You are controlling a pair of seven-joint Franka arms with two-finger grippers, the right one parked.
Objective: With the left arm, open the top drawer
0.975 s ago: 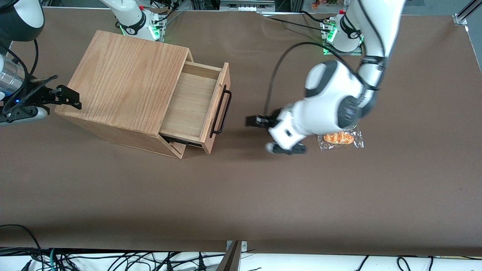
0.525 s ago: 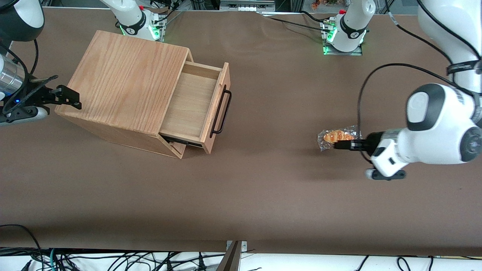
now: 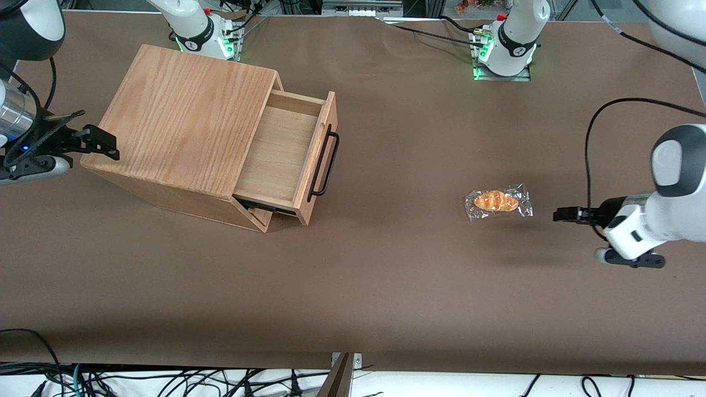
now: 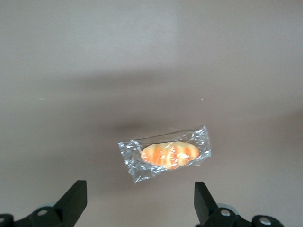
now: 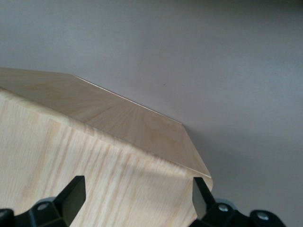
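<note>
across the brown counter [image 3: 386, 264] the front view runs from the light-oak cabinet [image 3: 182, 121] at the parked arm's end, past bare covering, to the left arm [image 3: 670, 215] at the working arm's end. cables lie along the edge nearest the front camera, and two arm bases with green lights sit at the edge farthest from it. the top drawer [image 3: 287, 154] stands pulled out of the cabinet, its tray showing and its black bar handle [image 3: 325, 165] facing the working arm. between drawer and arm lies a wrapped bread roll [image 3: 498, 202] [image 4: 164, 154], flat on the counter. the hand [image 3: 565, 214] [image 4: 140, 201] hangs near the roll, well apart from the drawer, fingers [image 4: 75, 198] spread wide and holding nothing.
</note>
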